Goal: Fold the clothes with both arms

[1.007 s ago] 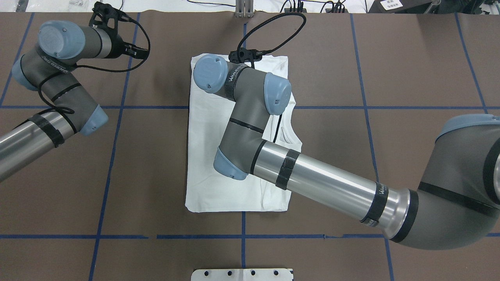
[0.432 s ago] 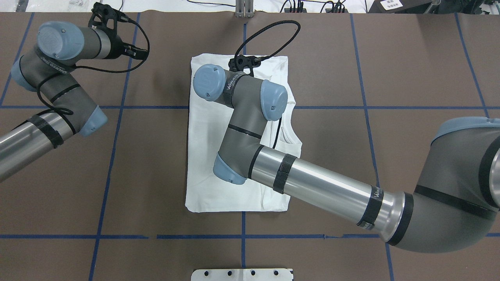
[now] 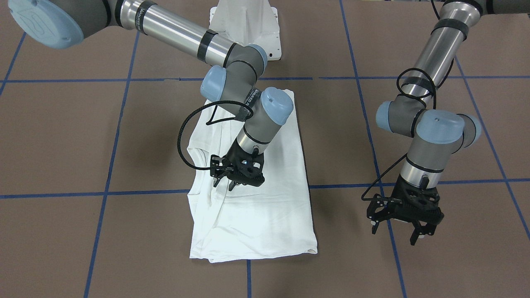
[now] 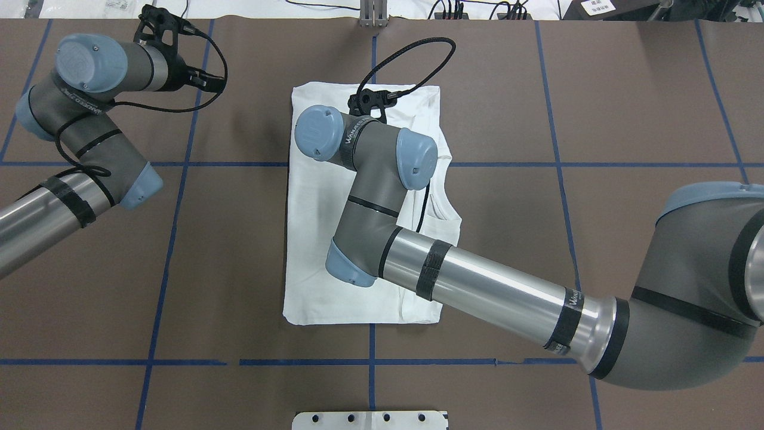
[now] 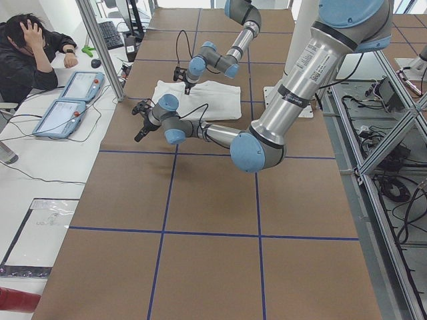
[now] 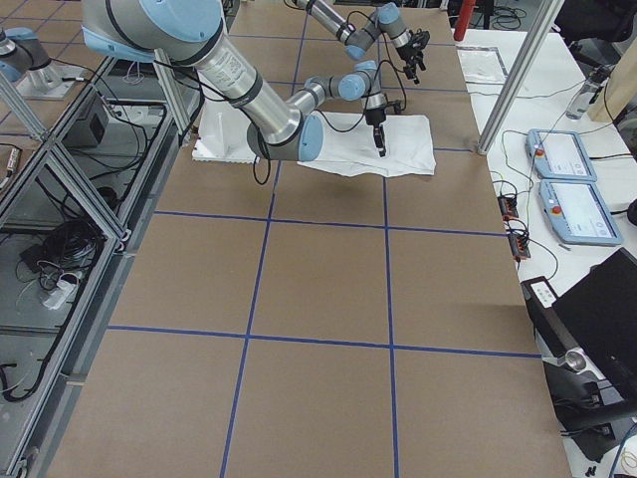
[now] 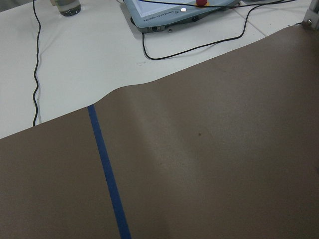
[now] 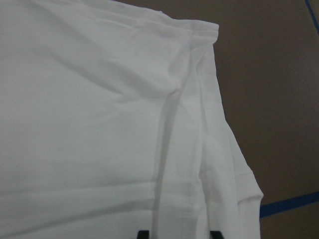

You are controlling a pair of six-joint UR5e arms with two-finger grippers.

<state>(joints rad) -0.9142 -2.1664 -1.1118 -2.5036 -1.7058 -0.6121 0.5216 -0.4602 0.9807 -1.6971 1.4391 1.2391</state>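
Observation:
The clothes, a white shirt (image 3: 265, 215) (image 4: 310, 263) folded into a long strip, lie flat at the middle of the brown table. My right arm reaches over the strip. Its gripper (image 3: 224, 184) hangs just above the shirt's side with the folded-in sleeve, open, nothing between its fingers. In the right wrist view the two fingertips (image 8: 143, 233) show apart over the white cloth (image 8: 99, 124) and its seams. My left gripper (image 3: 397, 236) hovers open and empty above bare table, well clear of the shirt. Printed text shows on a pendant and on my arms.
The white pedestal base (image 3: 248, 25) stands at the robot's side of the table. Blue tape lines (image 4: 173, 239) cross the brown cover. Beyond the far edge, a white side table (image 7: 75, 64) carries cables and pendants (image 5: 67, 100), with a seated person (image 5: 27, 53).
My right arm's wrist has drawn back a little along the shirt towards the robot. The left arm has shifted very slightly. The shirt lies as before.

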